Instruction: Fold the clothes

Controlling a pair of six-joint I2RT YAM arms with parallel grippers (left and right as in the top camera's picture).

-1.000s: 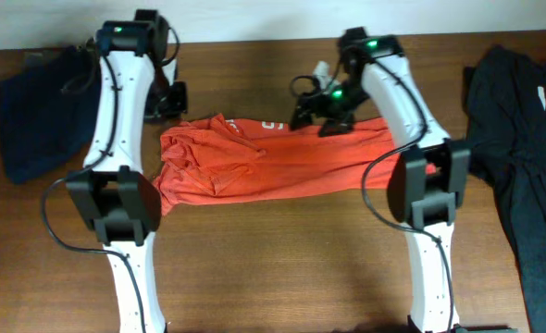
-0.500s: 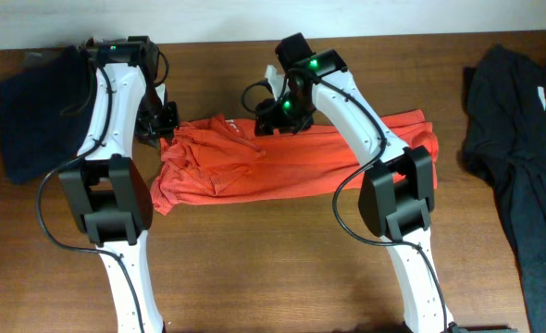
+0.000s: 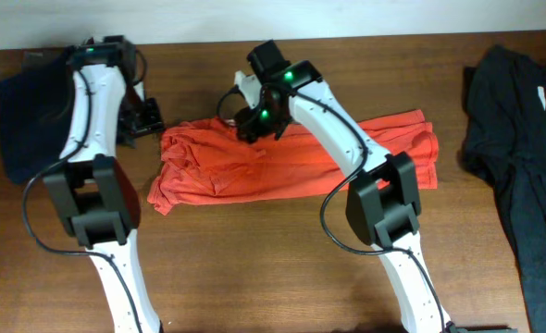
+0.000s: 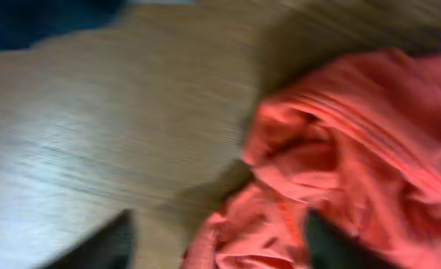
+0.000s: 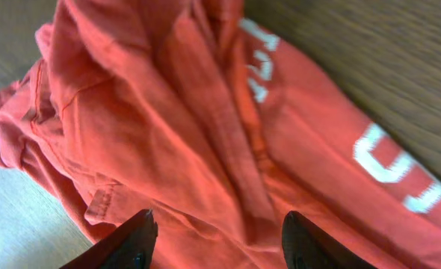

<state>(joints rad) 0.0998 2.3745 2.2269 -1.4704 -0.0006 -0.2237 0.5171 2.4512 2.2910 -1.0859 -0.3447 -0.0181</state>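
The orange-red T-shirt (image 3: 217, 171) lies as a long, rumpled band across the middle of the table, with white lettering (image 5: 400, 172) near its top edge. My left gripper (image 3: 146, 116) is just off the shirt's upper left corner. In the blurred left wrist view it (image 4: 220, 250) stands open, and the shirt's bunched edge (image 4: 355, 134) lies under it. My right gripper (image 3: 253, 125) hovers over the upper left-middle of the shirt. It (image 5: 224, 239) is open too, its dark fingertips (image 5: 134, 239) spread above wrinkled fabric (image 5: 168, 134), holding nothing.
A navy garment (image 3: 23, 120) is heaped at the back left corner. A black garment (image 3: 523, 157) sprawls along the right side. Bare wood table (image 3: 254, 268) runs along the front, where both arm bases stand.
My left gripper has opened and drawn left off the shirt's corner. My right arm has swung left along the shirt's top edge, uncovering the shirt's right end, and its jaws have narrowed a little.
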